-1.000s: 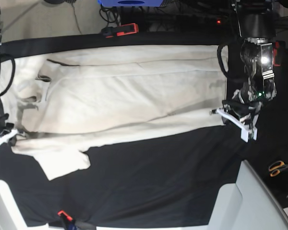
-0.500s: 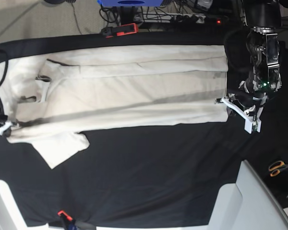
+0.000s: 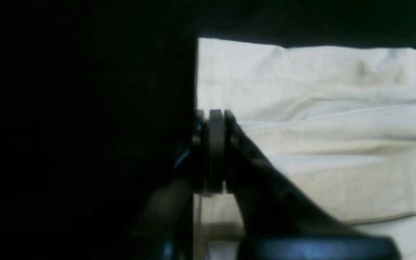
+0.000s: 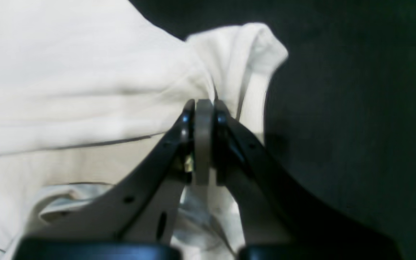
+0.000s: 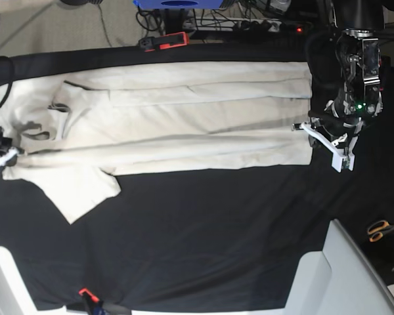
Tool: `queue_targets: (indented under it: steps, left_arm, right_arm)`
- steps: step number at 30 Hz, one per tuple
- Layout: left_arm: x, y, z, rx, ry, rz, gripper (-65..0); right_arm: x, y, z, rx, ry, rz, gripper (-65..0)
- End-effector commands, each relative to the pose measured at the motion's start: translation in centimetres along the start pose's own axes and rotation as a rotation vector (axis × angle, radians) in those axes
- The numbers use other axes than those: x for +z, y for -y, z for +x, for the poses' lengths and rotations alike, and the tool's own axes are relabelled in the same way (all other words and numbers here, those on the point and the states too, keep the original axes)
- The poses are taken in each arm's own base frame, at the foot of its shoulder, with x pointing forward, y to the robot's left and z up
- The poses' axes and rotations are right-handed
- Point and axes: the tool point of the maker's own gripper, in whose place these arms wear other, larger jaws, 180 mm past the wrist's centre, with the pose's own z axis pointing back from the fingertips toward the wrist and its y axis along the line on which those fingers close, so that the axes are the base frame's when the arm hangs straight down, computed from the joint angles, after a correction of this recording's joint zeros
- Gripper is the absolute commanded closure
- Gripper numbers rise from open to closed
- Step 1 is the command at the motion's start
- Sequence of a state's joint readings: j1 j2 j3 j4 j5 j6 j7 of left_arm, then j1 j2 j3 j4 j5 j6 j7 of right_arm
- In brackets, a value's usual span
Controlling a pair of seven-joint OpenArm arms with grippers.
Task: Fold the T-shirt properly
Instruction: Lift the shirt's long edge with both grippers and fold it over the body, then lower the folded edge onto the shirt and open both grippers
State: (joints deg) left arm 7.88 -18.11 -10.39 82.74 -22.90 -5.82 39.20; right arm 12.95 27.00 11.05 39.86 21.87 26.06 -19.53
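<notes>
Two end effectors show in the base view, one at each end of the single T-shirt [image 5: 177,128]. That cream garment lies stretched along the far half of the tabletop [image 5: 217,243], which is covered in black cloth. Its folded body runs from the left edge almost to the right, and one sleeve flap points toward the near-left corner. The left end effector [image 5: 308,129], on this view's right, touches the shirt's right-hand edge. The right end effector [image 5: 1,157] is cut off by the picture's left border, so little of it shows. One pair of orange-handled scissors [image 5: 383,230] lies off the cloth at the far right. Two orange clamps show: one [image 5: 164,41] at the far edge, another [image 5: 87,294] at the near edge, partly hidden.

Left wrist view: the left end effector [image 3: 213,144] is closed, its tips pinching the straight edge of the shirt [image 3: 320,126]. Most of the left half of this picture is too dark to make out.

Right wrist view: the right end effector [image 4: 202,126] is closed on a bunched fold of the shirt [image 4: 85,79]. The cloth under its arms is blurred.
</notes>
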Motion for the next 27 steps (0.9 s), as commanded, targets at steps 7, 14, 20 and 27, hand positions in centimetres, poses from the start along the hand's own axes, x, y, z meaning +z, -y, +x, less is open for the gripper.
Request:
queue_targets:
  steps: [7, 14, 20, 27]
  left_arm:
    - [0.4, -0.6, 1.0, -0.010, 0.035, 0.016, 0.0]
    - [0.6, -0.7, -0.5, -0.011, 0.007, 0.018, 0.0]
    - [0.7, -1.1, -1.0, -0.011, -0.004, 0.024, 0.0]
    - [0.7, -0.9, -1.2, -0.014, -0.009, 0.021, 0.0]
  right_arm:
    - [0.9, 1.6, 1.6, 0.009, 0.047, -0.030, 0.0]
    - [1.0, 1.8, 1.9, 0.019, 0.048, -0.036, 0.0]
    - [1.1, 2.1, 2.0, 0.025, 0.048, -0.041, 0.0]
    - [1.3, 2.5, 2.1, 0.063, 0.032, -0.048, 0.0]
